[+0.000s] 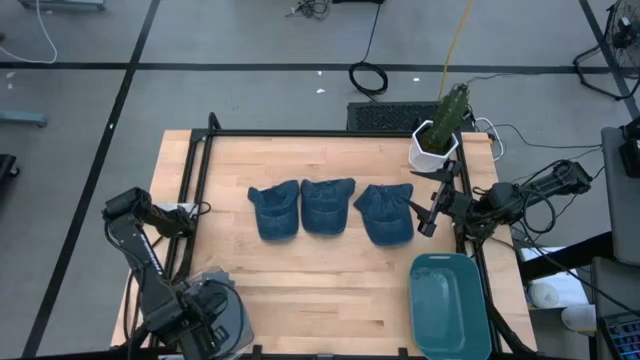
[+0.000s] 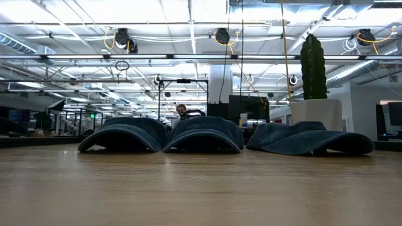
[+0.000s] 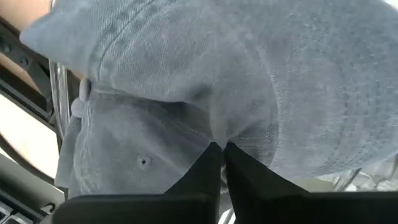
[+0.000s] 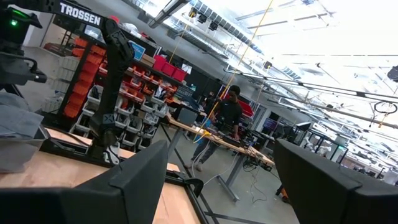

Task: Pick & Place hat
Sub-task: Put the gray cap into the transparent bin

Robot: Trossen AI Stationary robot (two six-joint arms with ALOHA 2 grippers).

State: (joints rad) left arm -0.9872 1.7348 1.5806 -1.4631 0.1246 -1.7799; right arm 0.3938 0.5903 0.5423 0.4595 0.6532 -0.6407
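Three blue denim hats lie in a row mid-table, brims on the wood: left (image 1: 275, 210) (image 2: 125, 135), middle (image 1: 328, 205) (image 2: 204, 133), right (image 1: 385, 212) (image 2: 308, 138). My right gripper (image 1: 422, 210) (image 4: 224, 186) is open, just off the right hat's right side, touching nothing. My left gripper (image 3: 224, 152) is at the table's near-left corner, nearly shut above a grey hat (image 1: 218, 308) (image 3: 186, 93). The low view shows neither gripper. My left gripper has none of the grey hat's cloth (image 3: 239, 134) between its two nearly shut fingers. The hat fills the left wrist view beyond the fingertips (image 3: 208, 165). It is not lifted.
A teal tray (image 1: 450, 305) sits at the near-right corner. A cactus in a white pot (image 1: 435, 140) (image 2: 316, 113) stands at the far-right edge. A black frame (image 1: 195, 190) runs along the table's left side. Bare wood (image 1: 320, 290) lies between the hats and the near edge.
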